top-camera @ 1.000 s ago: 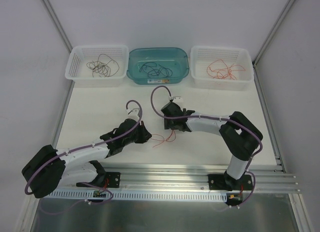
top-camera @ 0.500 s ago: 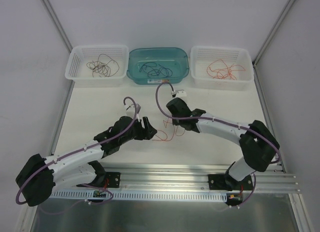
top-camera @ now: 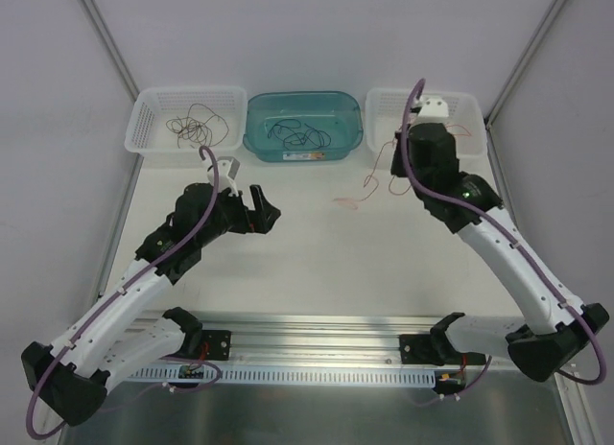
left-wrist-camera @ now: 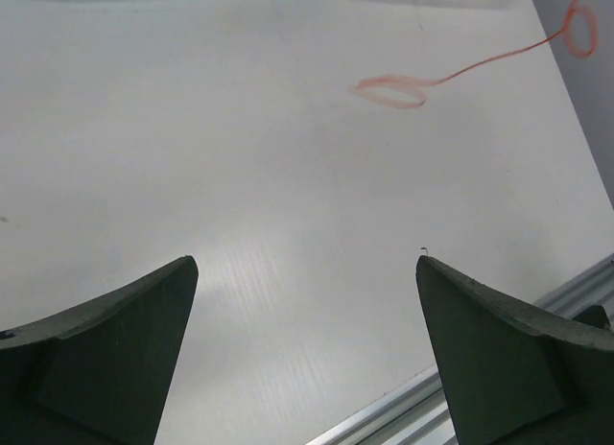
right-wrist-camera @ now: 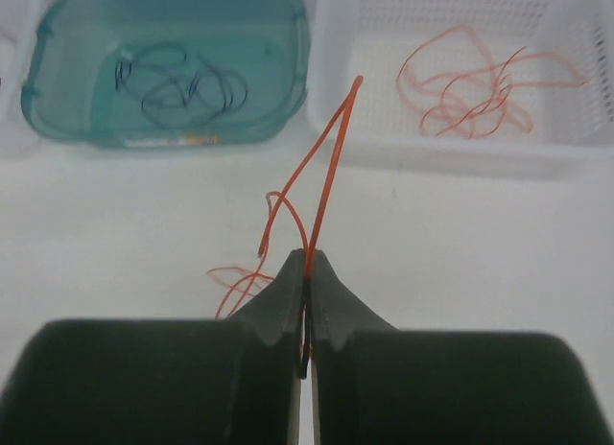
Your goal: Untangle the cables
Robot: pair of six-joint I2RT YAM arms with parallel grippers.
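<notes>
My right claw (right-wrist-camera: 307, 272) is closed on a red cable (right-wrist-camera: 331, 148), the two fingers pressed together with the strand pinched between their tips. From the pinch the cable rises in a narrow hairpin toward the right basket (right-wrist-camera: 432, 155). More of it curls away to the left below the tips.

From above, this claw (top-camera: 403, 143) hangs by the near left corner of the right basket (top-camera: 475, 152). The cable (top-camera: 369, 181) trails down and to the left from it. Its far end lies as a small loop on the surface (top-camera: 317, 263), in front of the teal tub (top-camera: 257, 143).

My left claw (left-wrist-camera: 307, 349) is wide open and grips nothing. Both dark fingers stand apart over bare surface. The cable's loop (left-wrist-camera: 391, 90) lies well ahead of it, and a strand runs off from the loop to the upper right. From above, this claw (top-camera: 266, 207) sits left of centre, well apart from the loop.

Three bins stand in a row at the back edge:
- The left basket (top-camera: 144, 128) holds dark cables (top-camera: 197, 127) in loose curls.
- The tub holds another loose bunch of dark cables (top-camera: 297, 133).
- The right basket holds red cables (right-wrist-camera: 470, 90), lying loosely across its floor. From above my right arm hides most of them.
</notes>
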